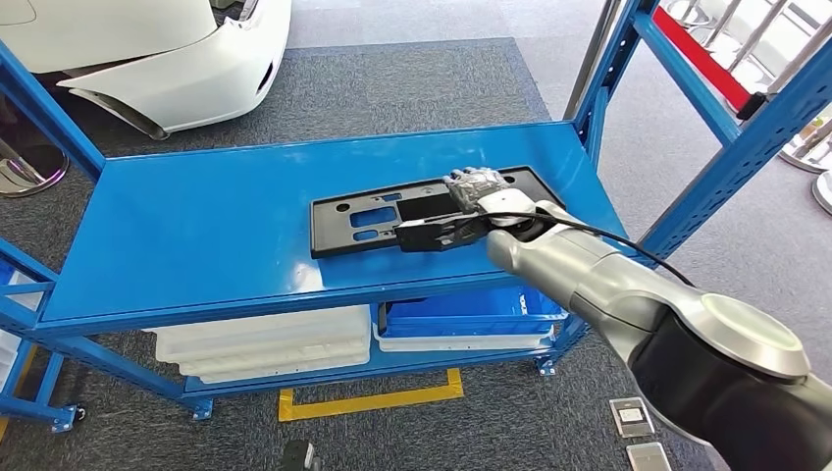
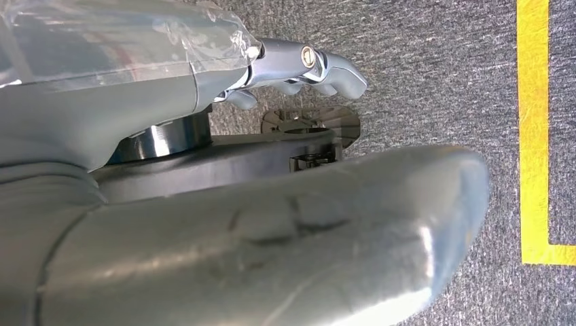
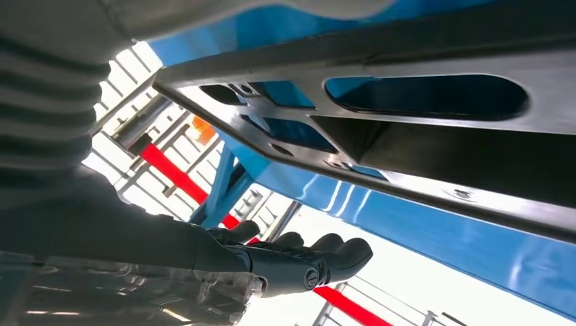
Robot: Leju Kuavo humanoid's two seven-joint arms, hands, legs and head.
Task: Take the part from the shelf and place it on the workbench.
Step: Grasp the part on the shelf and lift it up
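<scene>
A blue metal shelf point(image 1: 196, 226) on castors fills the middle of the head view, standing on grey carpet point(image 1: 412, 88), with the white body of a car point(image 1: 186, 59) beyond its far left corner. The shelf's top deck carries the part point(image 1: 368, 218), a flat black rectangular plate with several cut-out slots, lying towards the right half of the deck with its long side running roughly along the deck's length. On the level below sit stacked white trays point(image 1: 270, 343) to the left and a blue bin point(image 1: 471, 314) to the right. Yellow tape point(image 1: 373, 400) marks the carpet at the foot of the shelf. The silver right arm point(image 1: 628, 294) reaches in from the lower right, and the right hand point(image 1: 478, 186) lies over the right end of the part, fingers extended across its top. In the right wrist view the fingers point(image 3: 319, 258) are stretched out together just beside the plate's edge; whether they actually clasp it is hard to tell from here. The left hand point(image 2: 299, 68) hangs over the carpet with its fingers open and extended and nothing in them, near another strip of yellow tape.
</scene>
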